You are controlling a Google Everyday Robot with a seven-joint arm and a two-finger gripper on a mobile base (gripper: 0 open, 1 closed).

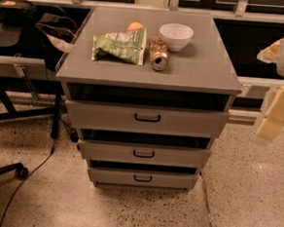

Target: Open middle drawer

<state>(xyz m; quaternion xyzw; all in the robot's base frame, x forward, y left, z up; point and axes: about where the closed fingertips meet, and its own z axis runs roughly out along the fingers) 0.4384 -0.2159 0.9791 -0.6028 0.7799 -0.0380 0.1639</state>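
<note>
The grey cabinet (149, 72) stands in the middle of the camera view with three drawer fronts. The middle drawer (178, 156) is the mid-sized front, and its small black bar handle (143, 153) sits at its centre. A dark gap shows above its front. The top drawer (190, 122) is above it and the bottom drawer (171, 180) is below it. My gripper (274, 119) is cream-coloured and hangs in the air at the right edge of the view. It is well to the right of the cabinet, higher than the top drawer, and touches nothing.
On the cabinet top lie a green snack bag (120, 45), an orange fruit (135, 26), a tipped can (159, 54) and a white bowl (175, 36). An office chair base (16, 170), a cable and a dark bag (53, 28) are at the left. Speckled floor (244, 191) lies in front and at the right.
</note>
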